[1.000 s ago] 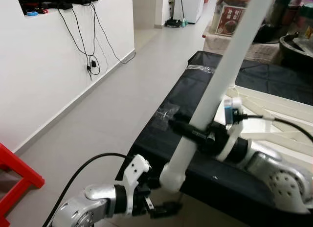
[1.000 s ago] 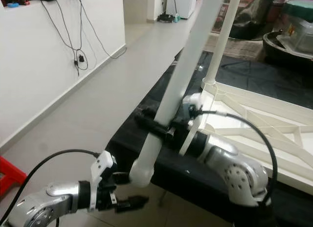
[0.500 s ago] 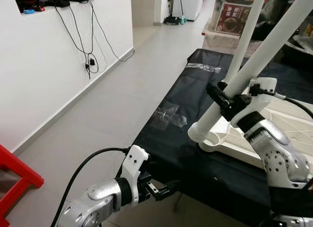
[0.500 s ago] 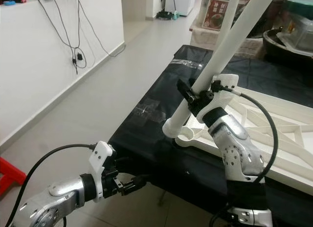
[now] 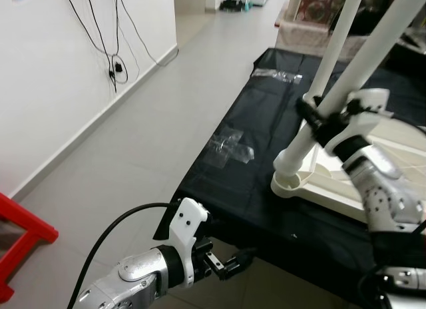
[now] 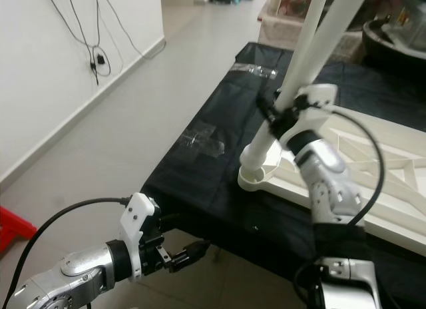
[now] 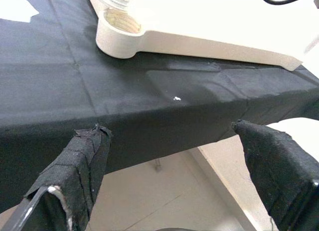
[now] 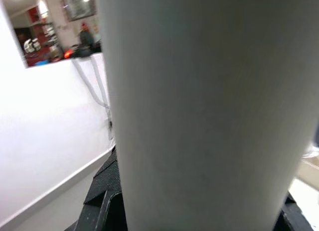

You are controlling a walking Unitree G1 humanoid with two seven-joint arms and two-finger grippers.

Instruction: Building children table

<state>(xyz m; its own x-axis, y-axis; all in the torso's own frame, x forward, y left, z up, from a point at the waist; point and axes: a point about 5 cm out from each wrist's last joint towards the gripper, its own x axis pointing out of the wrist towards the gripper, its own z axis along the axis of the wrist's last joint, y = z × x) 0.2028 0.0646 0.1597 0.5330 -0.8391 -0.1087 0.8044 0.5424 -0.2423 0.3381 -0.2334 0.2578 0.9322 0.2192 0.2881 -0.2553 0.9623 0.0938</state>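
Your right pincer point(image 5: 318, 117) is clenched on the white table leg point(image 5: 353, 69), holding it tilted with its foot just above the corner socket point(image 5: 287, 184) of the upturned tabletop point(image 6: 373, 169), apparently to seat it. That top lies on the black-covered bench point(image 5: 239, 162). Your left pincer point(image 6: 190, 250) hangs released beside the bench edge, out of the way.

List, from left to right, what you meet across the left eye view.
Red stool → dangling black cables → left claw → clear plastic wrap → white table leg gripped by right claw
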